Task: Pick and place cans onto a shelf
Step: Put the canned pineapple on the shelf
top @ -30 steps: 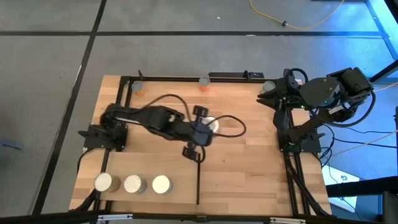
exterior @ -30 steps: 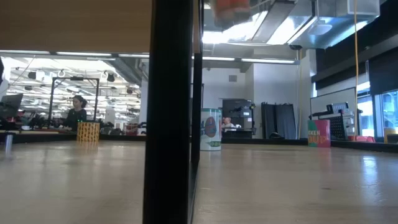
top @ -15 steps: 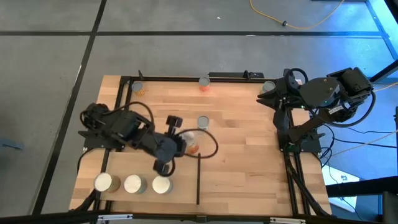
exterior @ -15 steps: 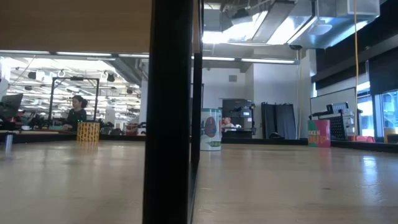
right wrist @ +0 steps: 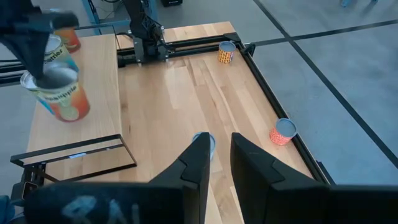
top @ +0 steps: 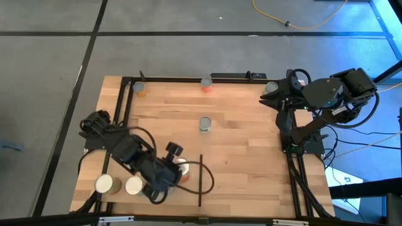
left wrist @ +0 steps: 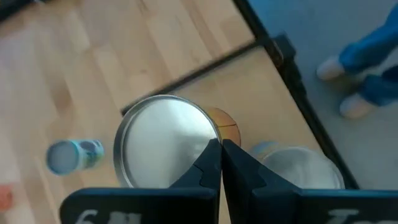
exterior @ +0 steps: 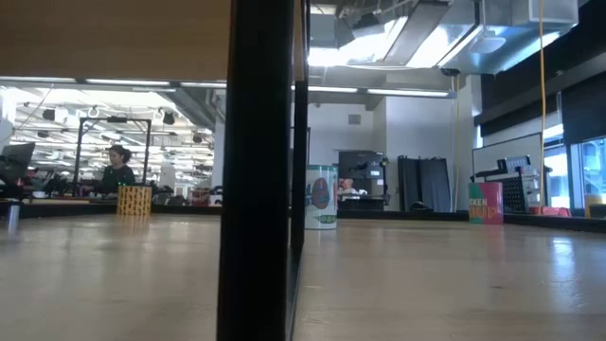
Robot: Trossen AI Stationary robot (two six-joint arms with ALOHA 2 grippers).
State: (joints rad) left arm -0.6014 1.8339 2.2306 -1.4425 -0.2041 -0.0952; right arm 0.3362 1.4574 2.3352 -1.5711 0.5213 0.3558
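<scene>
My left gripper [top: 174, 171] is over the near left of the table, shut on an orange-labelled can [top: 183, 167] with a whitish top [left wrist: 163, 144]. It hovers over the light-wood shelf [top: 182, 199], beside the thin black bar [top: 200, 182]. Two cans [top: 105, 183] [top: 134, 184] stand on the shelf, and a third [left wrist: 301, 171] shows only below the gripper. A grey-blue can [top: 205, 124] stands at mid-table. Three cans [top: 139, 90] [top: 206, 83] [top: 271, 88] stand along the far edge. My right gripper [top: 267, 98] waits open at the far right. My left gripper has its two fingers, nearly together, on the rim of the can's top [left wrist: 211, 142], at one side of the lid. The fingers come from above, pointing down. The can hangs tilted below them, clear of the shelf, its orange label [right wrist: 62, 102] showing in the right wrist view.
A black frame [top: 188, 79] runs along the table's far and side edges. A person's blue legs and light shoes [left wrist: 357, 74] stand on the floor off the near edge. A person [exterior: 118, 170] sits in the room behind. There is bare tabletop [top: 245, 169] right of the black bar.
My left gripper has gone from mid-table toward the near left, over the shelf, carrying the orange can lifted and tilted. The grey-blue can at mid-table, which the arm covered before, now stands in plain view.
</scene>
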